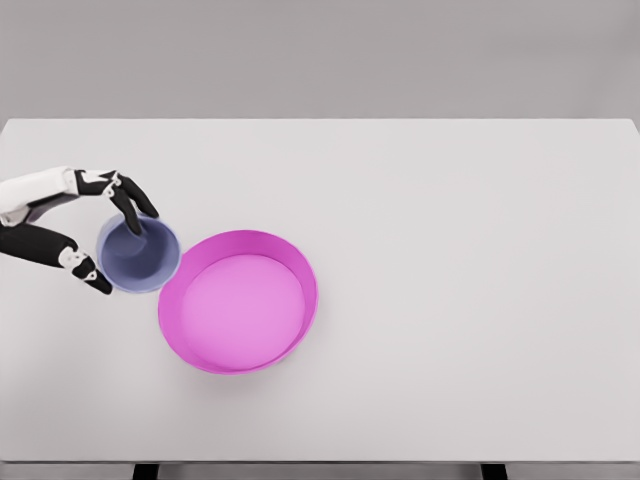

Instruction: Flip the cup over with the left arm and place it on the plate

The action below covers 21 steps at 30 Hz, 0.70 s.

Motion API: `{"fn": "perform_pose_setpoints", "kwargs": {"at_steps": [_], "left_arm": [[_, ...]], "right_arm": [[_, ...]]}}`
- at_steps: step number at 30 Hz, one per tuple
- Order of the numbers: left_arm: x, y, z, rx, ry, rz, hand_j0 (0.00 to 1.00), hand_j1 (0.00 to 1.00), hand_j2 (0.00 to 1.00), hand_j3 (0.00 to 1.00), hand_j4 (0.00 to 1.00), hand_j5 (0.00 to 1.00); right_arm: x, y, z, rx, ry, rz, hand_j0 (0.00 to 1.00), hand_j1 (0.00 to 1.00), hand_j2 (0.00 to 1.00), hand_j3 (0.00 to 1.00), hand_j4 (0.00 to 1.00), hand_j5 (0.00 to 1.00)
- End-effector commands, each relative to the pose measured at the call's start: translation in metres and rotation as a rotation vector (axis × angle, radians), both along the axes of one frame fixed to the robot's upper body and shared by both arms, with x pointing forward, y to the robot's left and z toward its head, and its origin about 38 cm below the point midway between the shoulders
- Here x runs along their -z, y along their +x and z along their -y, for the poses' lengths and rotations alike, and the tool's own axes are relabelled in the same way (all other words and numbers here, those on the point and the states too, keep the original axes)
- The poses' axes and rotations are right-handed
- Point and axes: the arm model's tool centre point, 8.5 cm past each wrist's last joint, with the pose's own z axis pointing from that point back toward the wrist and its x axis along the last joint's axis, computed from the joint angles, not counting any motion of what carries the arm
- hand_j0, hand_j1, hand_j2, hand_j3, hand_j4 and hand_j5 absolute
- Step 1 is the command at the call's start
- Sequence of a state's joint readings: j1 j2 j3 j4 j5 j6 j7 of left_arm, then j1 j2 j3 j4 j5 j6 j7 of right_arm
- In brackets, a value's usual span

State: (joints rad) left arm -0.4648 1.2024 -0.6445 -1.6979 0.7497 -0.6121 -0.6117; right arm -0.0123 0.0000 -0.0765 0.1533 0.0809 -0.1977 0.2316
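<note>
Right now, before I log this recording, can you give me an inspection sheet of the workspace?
Surface: white table, bare apart from the two items below.
Job's things: blue-grey cup, mouth facing the camera, at the plate's left edge; whether they touch cannot be told. Pink plate has a raised rim and holds nothing.
Clutter: nothing seen.
Hands: left hand is at the cup, dark fingers over its far rim, another at its near left side. Right hand not in view.
Cables: nothing seen.
Surroundings: plain grey backdrop; dark table legs at the bottom edge.
</note>
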Motion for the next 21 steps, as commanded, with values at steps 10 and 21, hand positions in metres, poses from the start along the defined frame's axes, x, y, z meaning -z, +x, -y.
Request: {"fn": "perform_pose_setpoints", "kwargs": {"at_steps": [10,21], "left_arm": [[-0.003,0.012,0.008,-0.054,-0.115,-0.141,0.44,0.44,0.44,0.44,0.44,0.44],[-0.009,0.018,0.035,-0.013,-0.185,-0.185,0.45,0.45,0.45,0.45,0.45,0.45]], "right_arm": [[0.0,0.0,0.0,0.0,0.0,0.0,1.0,1.0,1.0,1.0,1.0,1.0],[0.0,0.0,0.0,0.0,0.0,0.0,1.0,1.0,1.0,1.0,1.0,1.0]]}}
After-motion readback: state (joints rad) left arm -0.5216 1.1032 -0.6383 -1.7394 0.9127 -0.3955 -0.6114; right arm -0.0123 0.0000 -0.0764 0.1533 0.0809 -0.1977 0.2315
